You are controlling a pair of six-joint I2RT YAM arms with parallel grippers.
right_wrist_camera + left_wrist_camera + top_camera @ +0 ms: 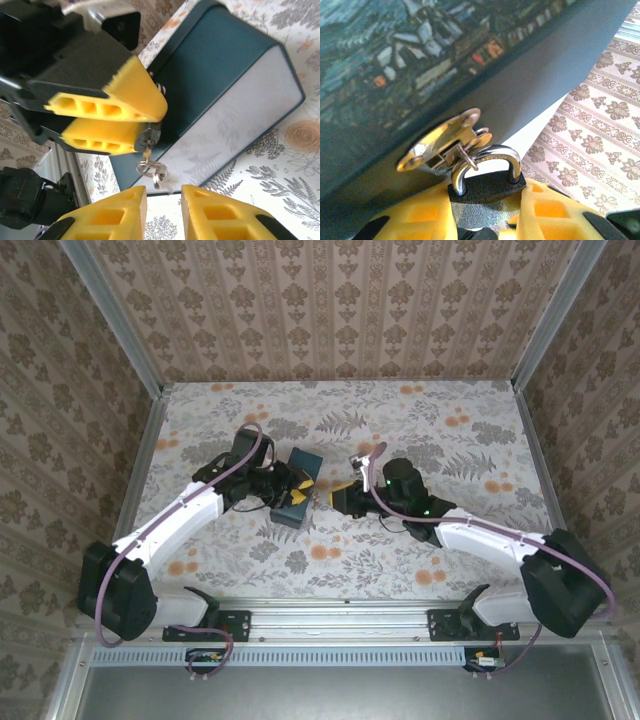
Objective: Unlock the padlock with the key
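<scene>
The small black padlock [487,189] is pinched between the yellow fingers of my left gripper [485,202], which is shut on its body. Its metal shackle [492,152] is down in the body and passes through the brass hasp [440,142] of the dark-blue box [305,462]. In the right wrist view the padlock [150,136] shows its underside with the key [147,152] sticking out of it, and a key ring [152,170] dangles below. My right gripper [163,192] is closing just short of that ring, touching nothing.
The box stands mid-table between the two arms [200,505] [470,530]. Floral tabletop [420,430] lies all round, closed in by patterned walls [340,300] behind and at both sides.
</scene>
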